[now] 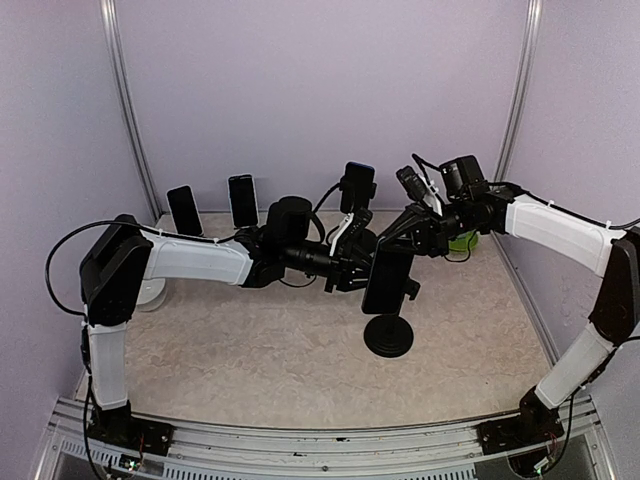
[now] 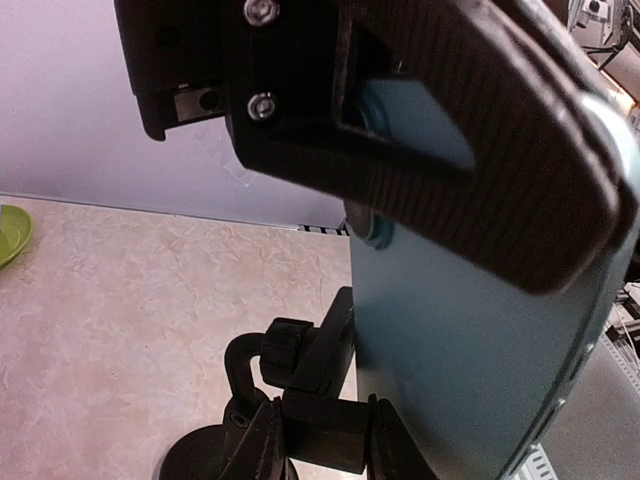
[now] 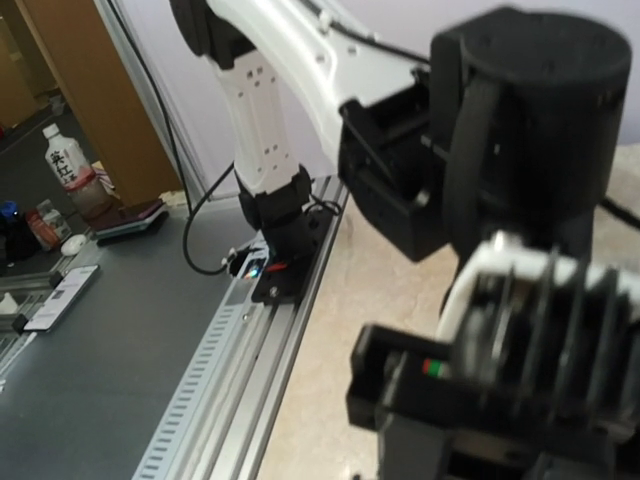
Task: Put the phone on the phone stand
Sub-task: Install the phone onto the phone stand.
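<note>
The phone [image 1: 388, 280], dark-faced with a teal back [image 2: 470, 360], stands upright against the cradle of the black phone stand [image 1: 388, 338]. My left gripper [image 1: 352, 270] reaches in from the left. Its jaws [image 2: 320, 440] are shut on a black block of the stand's cradle [image 2: 310, 350], just below the phone. My right gripper [image 1: 402, 238] comes from the right onto the phone's top end. One of its ribbed fingers [image 2: 470, 110] lies flat across the phone's back, so it is shut on the phone. The right wrist view is blurred and shows mostly the left arm.
Two dark phones [image 1: 185, 210] [image 1: 243, 200] lean at the back left wall, and another phone sits on a holder [image 1: 357, 187] behind the grippers. A green bowl [image 1: 462, 240] [image 2: 10, 232] is behind the right arm. A white round object [image 1: 150, 293] lies by the left arm.
</note>
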Controlling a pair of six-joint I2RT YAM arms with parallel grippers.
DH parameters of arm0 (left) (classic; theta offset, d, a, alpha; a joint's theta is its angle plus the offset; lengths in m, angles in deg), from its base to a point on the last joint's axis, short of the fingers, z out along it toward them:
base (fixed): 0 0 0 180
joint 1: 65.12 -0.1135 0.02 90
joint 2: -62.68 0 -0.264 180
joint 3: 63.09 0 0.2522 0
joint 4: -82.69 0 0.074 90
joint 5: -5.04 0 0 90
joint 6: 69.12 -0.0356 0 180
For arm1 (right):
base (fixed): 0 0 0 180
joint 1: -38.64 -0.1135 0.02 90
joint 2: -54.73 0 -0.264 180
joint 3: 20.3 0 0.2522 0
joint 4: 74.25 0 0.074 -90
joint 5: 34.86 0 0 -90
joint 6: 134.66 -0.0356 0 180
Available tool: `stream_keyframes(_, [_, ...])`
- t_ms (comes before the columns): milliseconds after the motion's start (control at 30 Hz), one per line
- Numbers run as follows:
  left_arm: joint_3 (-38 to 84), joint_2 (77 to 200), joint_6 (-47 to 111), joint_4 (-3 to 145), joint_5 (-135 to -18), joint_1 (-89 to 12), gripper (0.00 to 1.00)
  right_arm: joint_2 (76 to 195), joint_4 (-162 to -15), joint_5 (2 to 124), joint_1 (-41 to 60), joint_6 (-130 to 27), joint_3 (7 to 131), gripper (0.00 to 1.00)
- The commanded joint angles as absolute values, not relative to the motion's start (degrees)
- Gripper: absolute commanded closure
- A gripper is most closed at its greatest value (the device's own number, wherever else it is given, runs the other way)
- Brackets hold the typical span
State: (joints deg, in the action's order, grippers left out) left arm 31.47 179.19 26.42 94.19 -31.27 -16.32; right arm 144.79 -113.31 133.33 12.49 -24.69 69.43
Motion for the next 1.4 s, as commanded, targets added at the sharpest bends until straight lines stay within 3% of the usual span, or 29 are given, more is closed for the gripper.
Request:
stream_keyframes(0, [32.8, 177.8, 25.6, 95.4, -29.3, -15.9, 1.00, 144.4, -119.0, 133.6, 12.1, -18.6, 70.2, 1.00])
stream_keyframes(833, [31.5, 176.2, 24.7, 95.0, -30.8, -15.7, 1.00, 133.5, -99.0, 122.7, 15.5, -35.4, 54.6, 1.00])
stream_keyframes(1367, [30.0, 174.4, 25.0, 96.5, -32.5, -15.7, 1.00, 136.1, -101.3, 119.1, 16.7, -36.4, 53.6, 1.00])
